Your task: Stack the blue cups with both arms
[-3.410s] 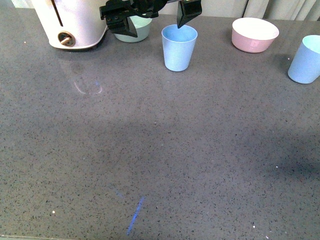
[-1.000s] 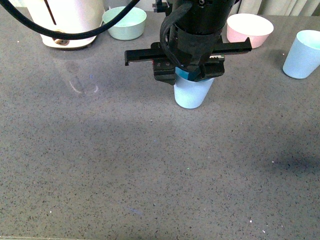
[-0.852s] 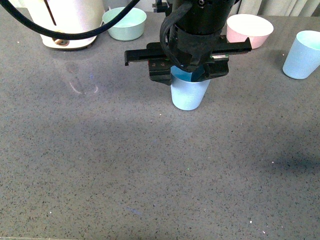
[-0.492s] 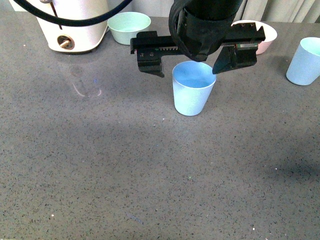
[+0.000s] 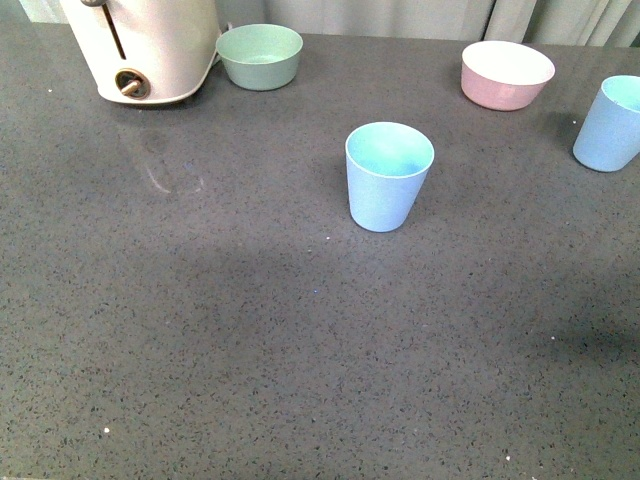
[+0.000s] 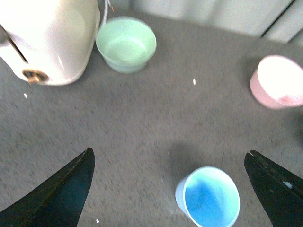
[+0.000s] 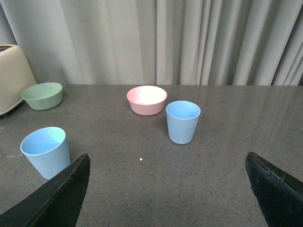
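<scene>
One pale blue cup stands upright and alone in the middle of the grey counter. The second blue cup stands upright at the far right edge. Neither arm shows in the front view. My left gripper hangs open above the middle cup, whose mouth lies between the spread fingers without touching them. My right gripper is open and empty, low over the counter. Ahead of it stands the right-hand cup, and the middle cup stands off to one side.
A white appliance and a low green bowl stand at the back left. At the back right, near the second cup, sits a pink bowl. Grey curtains hang behind the counter.
The left arm carried the cup from the back to the middle of the counter, set it down, opened its jaws, rose and left the front view.
</scene>
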